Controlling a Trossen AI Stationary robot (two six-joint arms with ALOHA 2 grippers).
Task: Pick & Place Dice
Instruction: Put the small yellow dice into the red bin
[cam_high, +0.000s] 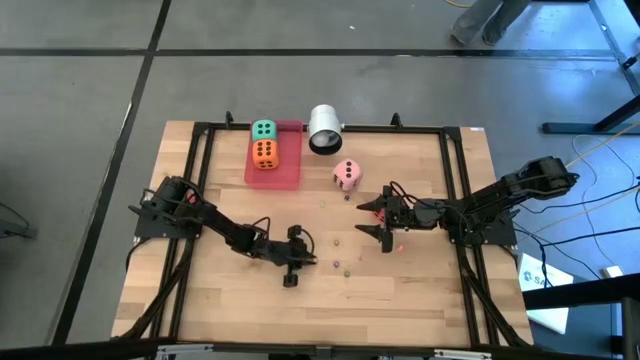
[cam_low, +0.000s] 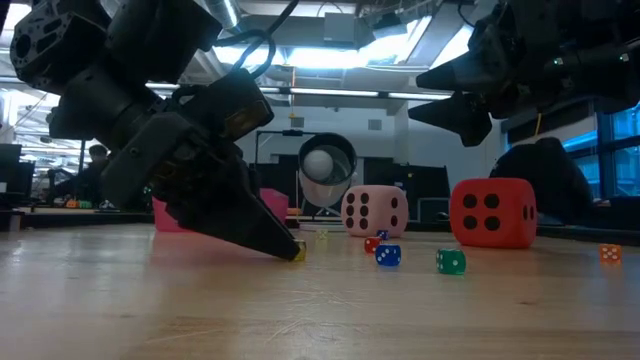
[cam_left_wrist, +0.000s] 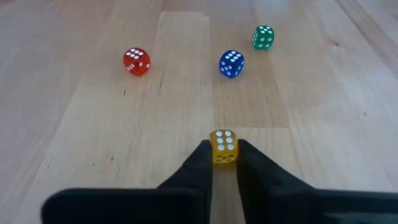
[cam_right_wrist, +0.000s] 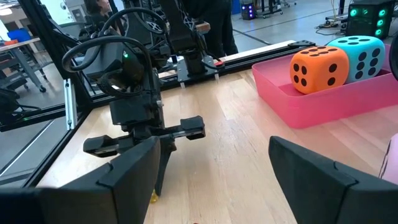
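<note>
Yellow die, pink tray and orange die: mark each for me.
yellow die (cam_left_wrist: 222, 147), left wrist view, on its pipped top face.
pink tray (cam_right_wrist: 323, 102), right wrist view, on its near side wall.
orange die (cam_right_wrist: 319, 68), right wrist view, on its front face.

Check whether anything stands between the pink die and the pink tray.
Nothing visible does. Bare wood separates the pink die from the pink tray; the white cylinder lies off that line, toward the table's far edge.
</note>
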